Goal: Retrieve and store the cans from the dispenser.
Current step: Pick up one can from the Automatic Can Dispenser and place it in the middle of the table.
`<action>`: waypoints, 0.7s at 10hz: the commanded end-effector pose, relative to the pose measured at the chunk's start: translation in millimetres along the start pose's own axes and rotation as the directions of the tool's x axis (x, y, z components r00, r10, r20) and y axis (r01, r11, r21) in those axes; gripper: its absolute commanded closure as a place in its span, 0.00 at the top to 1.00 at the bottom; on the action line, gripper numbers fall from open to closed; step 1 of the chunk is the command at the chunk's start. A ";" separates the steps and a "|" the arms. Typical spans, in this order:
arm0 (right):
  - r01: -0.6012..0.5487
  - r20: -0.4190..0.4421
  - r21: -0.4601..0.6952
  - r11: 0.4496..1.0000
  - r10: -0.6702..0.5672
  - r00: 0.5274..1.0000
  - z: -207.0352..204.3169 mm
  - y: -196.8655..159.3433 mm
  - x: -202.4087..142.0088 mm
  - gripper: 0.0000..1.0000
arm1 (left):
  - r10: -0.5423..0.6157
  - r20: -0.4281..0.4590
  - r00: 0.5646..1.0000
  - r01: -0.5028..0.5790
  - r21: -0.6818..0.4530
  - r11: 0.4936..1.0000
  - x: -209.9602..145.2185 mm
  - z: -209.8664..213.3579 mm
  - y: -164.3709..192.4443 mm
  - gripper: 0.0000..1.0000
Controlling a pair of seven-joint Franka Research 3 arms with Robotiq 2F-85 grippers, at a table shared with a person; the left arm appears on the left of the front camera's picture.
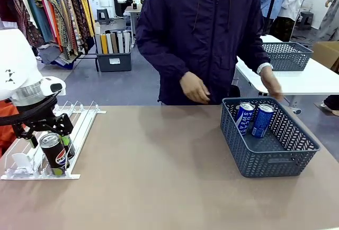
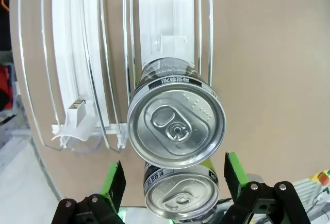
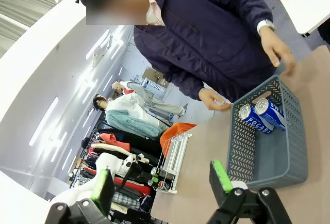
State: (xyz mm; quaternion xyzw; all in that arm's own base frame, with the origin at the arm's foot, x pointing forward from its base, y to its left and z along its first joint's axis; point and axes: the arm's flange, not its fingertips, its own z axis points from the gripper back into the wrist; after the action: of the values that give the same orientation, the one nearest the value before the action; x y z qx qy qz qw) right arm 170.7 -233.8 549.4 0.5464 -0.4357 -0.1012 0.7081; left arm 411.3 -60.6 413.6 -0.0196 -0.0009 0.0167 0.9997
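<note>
The white dispenser (image 1: 83,121) lies at the table's left edge. Two black Pepsi cans stand in one of its lanes, a front can (image 1: 54,155) and a second can (image 1: 67,144) just behind it. My left gripper (image 1: 49,132) hovers right over them, open. In the left wrist view its green pads (image 2: 114,181) flank the lower can (image 2: 180,197) without touching, and the larger can (image 2: 175,126) sits just beyond over the dispenser (image 2: 82,53). Two blue-and-white cans (image 1: 254,118) lean inside the grey basket (image 1: 275,161). My right gripper (image 3: 161,182) hangs open in the air, holding nothing.
A person in a dark jacket stands at the far side, one hand (image 1: 194,88) above the table's far edge, the other hand (image 1: 273,87) at the basket's far rim. A second grey basket (image 1: 286,55) sits on a white table behind.
</note>
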 end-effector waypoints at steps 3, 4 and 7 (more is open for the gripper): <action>-0.025 0.019 0.025 0.999 0.025 1.000 -3.4 1.7 3.4 1.00 | 0.019 -0.021 1.000 -0.018 0.025 1.000 4.6 1.7 -4.0 1.00; -0.025 0.019 0.025 0.999 0.025 1.000 -3.4 1.7 3.4 1.00 | 0.026 -0.017 1.000 -0.025 0.025 0.999 5.1 1.6 -5.0 1.00; -0.025 0.019 0.025 0.999 0.025 1.000 -3.4 1.7 3.4 1.00 | 0.025 0.015 1.000 -0.026 0.018 1.000 5.3 2.0 -5.8 0.24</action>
State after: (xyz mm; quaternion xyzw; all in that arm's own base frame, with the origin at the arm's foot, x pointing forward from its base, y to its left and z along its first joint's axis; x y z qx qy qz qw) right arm 170.7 -233.8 549.4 0.5464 -0.4358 -0.1012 0.7081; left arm 414.7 -63.2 415.4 -0.0185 -0.0020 0.0193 0.9996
